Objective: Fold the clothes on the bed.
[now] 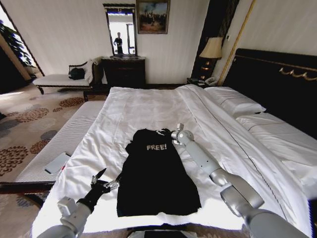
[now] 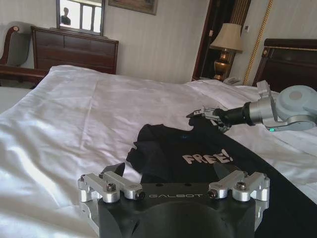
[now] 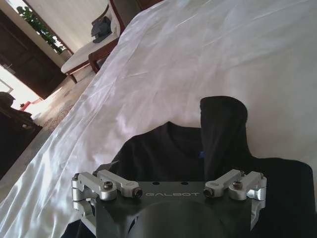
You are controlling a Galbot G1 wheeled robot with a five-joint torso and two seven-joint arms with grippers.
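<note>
Now right gripper open by T-shirt

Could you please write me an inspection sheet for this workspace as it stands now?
Surface: bed, white duvet, lightly creased.
Job's things: black T-shirt lies near the foot, lettering up, sleeves tucked in; one shoulder lifted.
Clutter: flat pale item on the bench beside the bed.
Grippers: right gripper open by the T-shirt at the collar end; left gripper open, at the shirt's lower left edge.
Cables: nothing seen.
Surroundings: dresser, mirror, lamp, chaise, patterned carpet.
</note>
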